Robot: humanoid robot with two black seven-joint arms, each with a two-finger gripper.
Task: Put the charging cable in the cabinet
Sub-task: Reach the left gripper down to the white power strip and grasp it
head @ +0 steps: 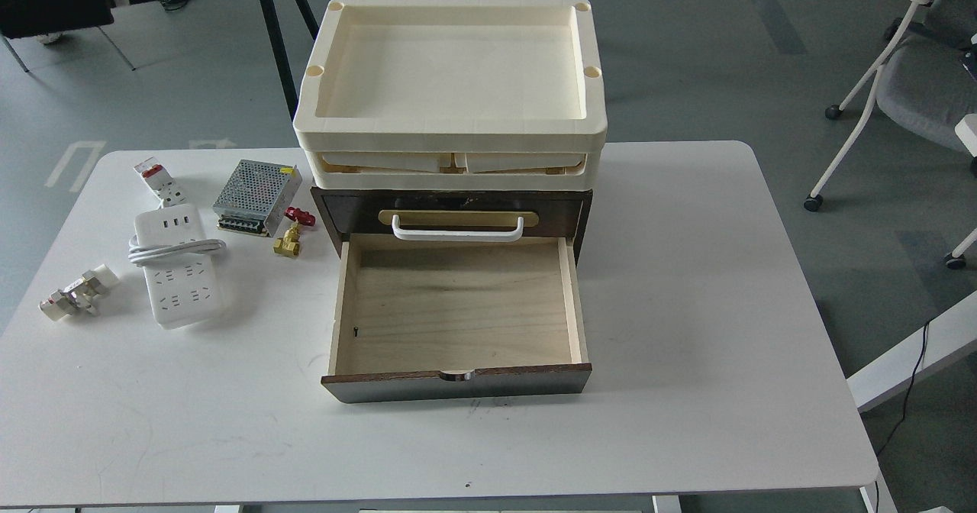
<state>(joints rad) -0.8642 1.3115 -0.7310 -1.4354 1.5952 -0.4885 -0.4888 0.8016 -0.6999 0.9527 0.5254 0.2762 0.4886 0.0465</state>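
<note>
At left of centre: the charging cable (177, 266), a white rectangular power strip with socket holes, three USB ports at its upper end and a thick white cord looped across its middle, lies flat on the white table (687, 307), untouched.
Centre of frame: the cabinet (450, 215), a dark brown wooden box with a white bar handle on a tan plate, has its lower pale plywood drawer (456, 311) pulled out toward the bottom of the frame; the drawer looks bare inside.
Above the cabinet: cream plastic trays (452, 78) are stacked on top of it.
Upper left: a small white breaker with a red tab (156, 179), a perforated metal power-supply box (256, 196) and a brass valve with a red handle (291, 234) lie near the strip; small white and metal fittings (74, 296) lie at far left.
Grippers: neither arm shows, so I cannot tell whether the fingers are apart or together.
Step in hand: judged as the start, the drawer ready, the pick-up not yet begun.
Next move calls for: probably the left arm reaching to the strip, gripping across its narrow width with the cord gathered, clear of the valve.
</note>
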